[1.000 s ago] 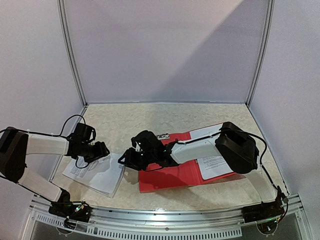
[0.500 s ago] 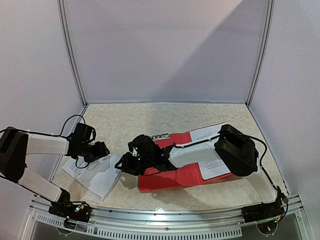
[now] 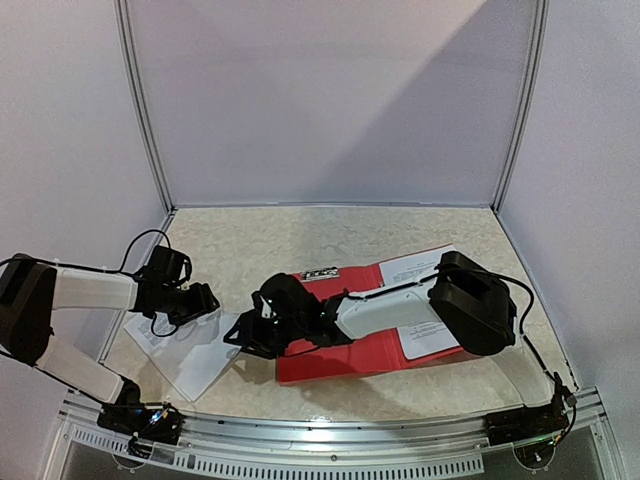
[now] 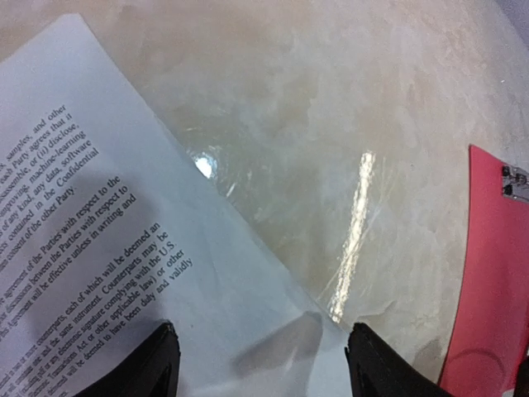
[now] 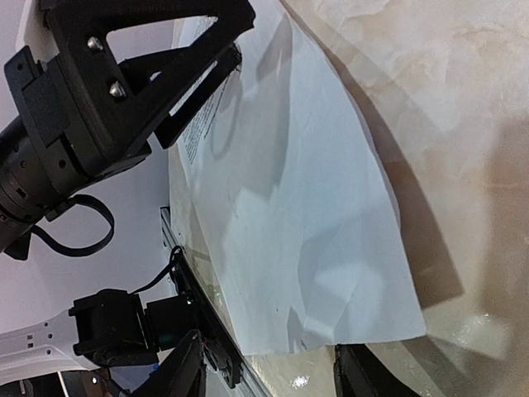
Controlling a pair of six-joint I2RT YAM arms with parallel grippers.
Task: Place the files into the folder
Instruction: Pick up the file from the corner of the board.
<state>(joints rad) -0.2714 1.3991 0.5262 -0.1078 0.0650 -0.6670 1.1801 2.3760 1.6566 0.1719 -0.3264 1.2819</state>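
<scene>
White printed files (image 3: 185, 355) lie on the table at the left, slightly buckled. My left gripper (image 3: 205, 300) hovers open over their far right edge; in the left wrist view its jaws (image 4: 264, 368) straddle the files (image 4: 124, 273). The red folder (image 3: 330, 358) lies open at centre right, with a printed sheet (image 3: 425, 330) on its right half. My right gripper (image 3: 238, 335) reaches left past the folder's left edge. In the right wrist view it stands open (image 5: 273, 372), its jaws wide on either side of the files' (image 5: 289, 207) near edge, not pinching them.
A metal rail (image 3: 320, 430) runs along the table's near edge, close to the files. White walls enclose the back and sides. The left gripper (image 5: 124, 83) shows close by in the right wrist view. The folder's red edge (image 4: 488, 281) borders the left wrist view.
My right gripper has slid slightly toward the near side along the files' edge and its jaws have widened. The files have shifted and buckled a little. The left arm has stayed put.
</scene>
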